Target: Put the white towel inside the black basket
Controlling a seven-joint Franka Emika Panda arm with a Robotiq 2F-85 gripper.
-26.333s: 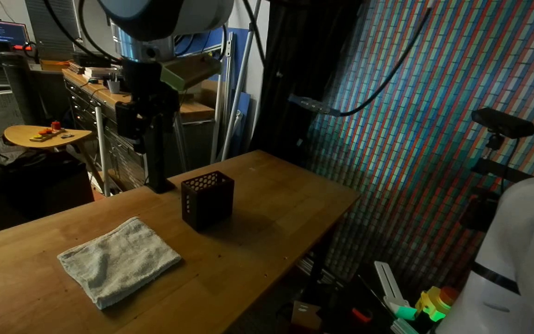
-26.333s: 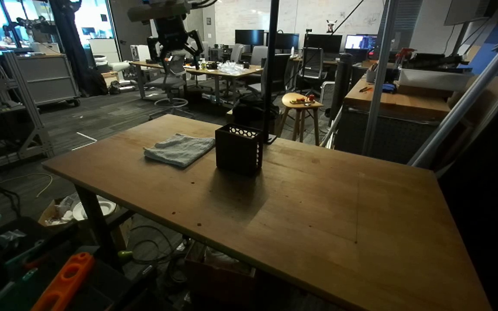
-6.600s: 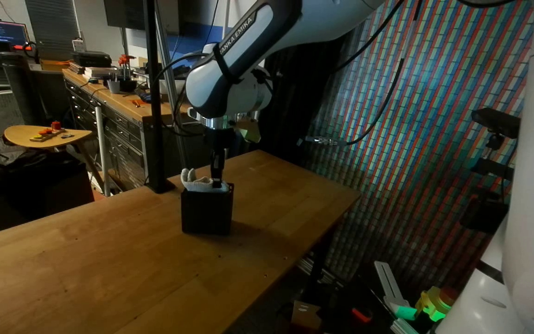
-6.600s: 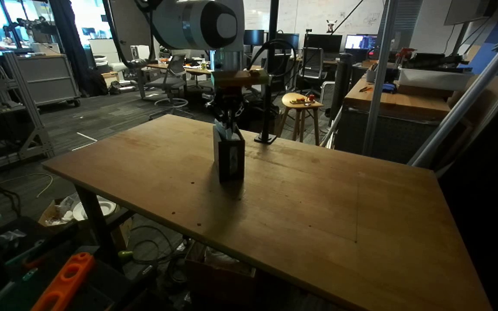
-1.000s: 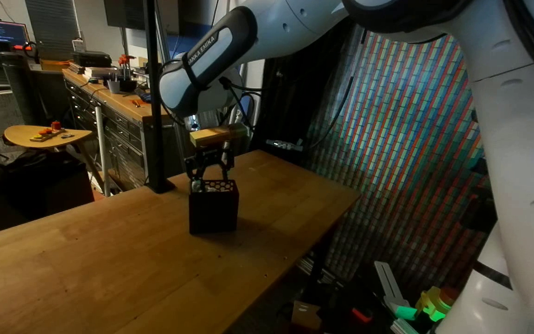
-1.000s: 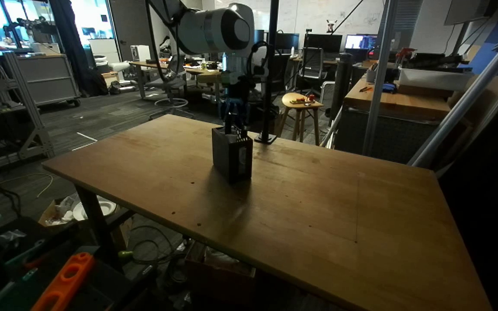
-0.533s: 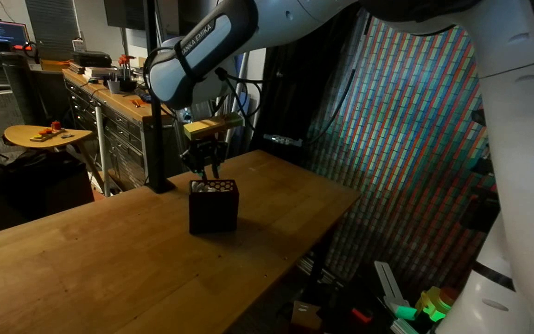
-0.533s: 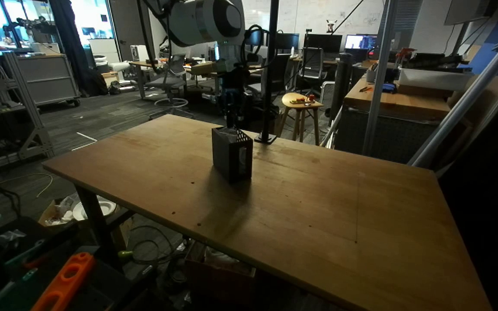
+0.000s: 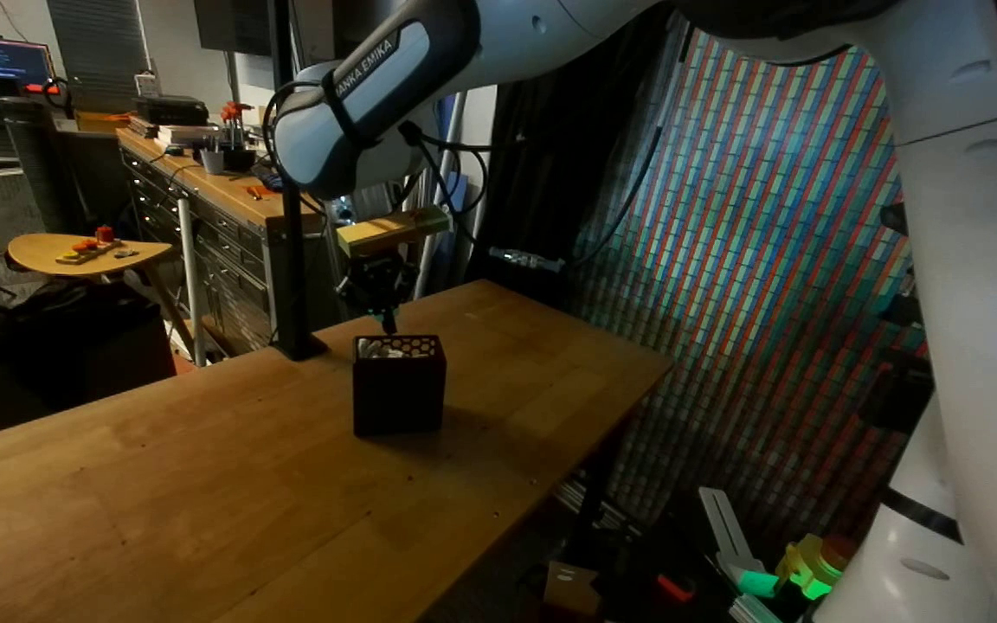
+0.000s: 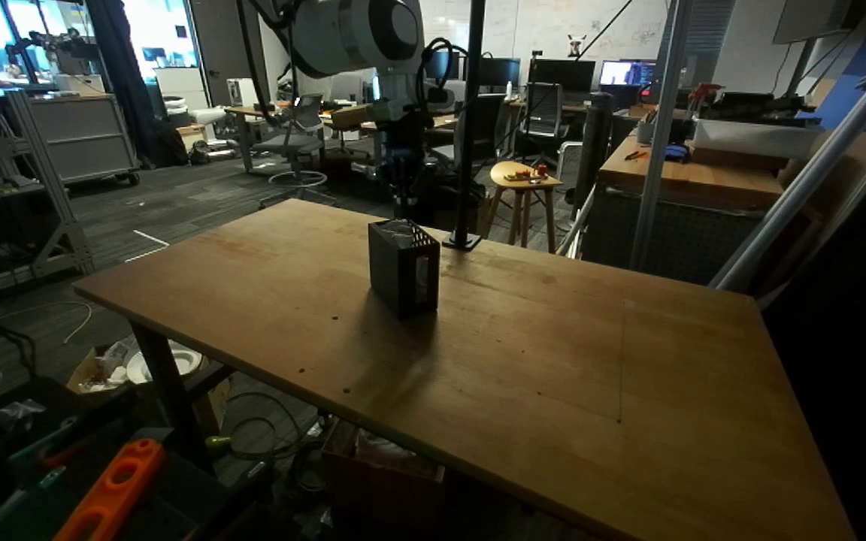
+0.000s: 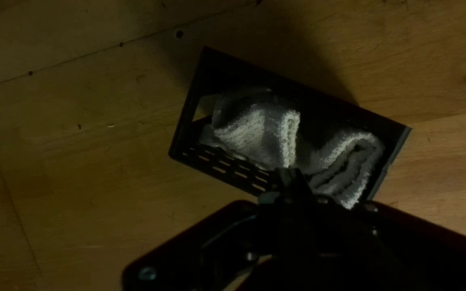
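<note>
The black basket [image 9: 399, 394] stands upright on the wooden table, also seen in an exterior view as a dark box [image 10: 389, 270]. Bunched in folds inside it lies the white towel [image 11: 253, 129]; an edge of the towel [image 9: 380, 348] shows just at the rim in an exterior view. My gripper [image 9: 389, 327] points down right above the basket's opening, its fingers together with nothing between them. In the wrist view the gripper [image 11: 291, 174] covers part of the basket's near side and some of the towel. The towel's lower part is hidden by the basket walls.
A black post [image 10: 470, 150] rises from the table's back edge, close behind the basket. The wooden table [image 9: 204, 510] stretches out around the basket. Beyond the table stand a small stool [image 9: 87, 253] with toys and a drawer cabinet [image 9: 221, 242].
The towel, earlier flat on the table, then sticking up from the basket, now sits low inside. Over the last second my gripper rose out of the basket and its fingers came together.
</note>
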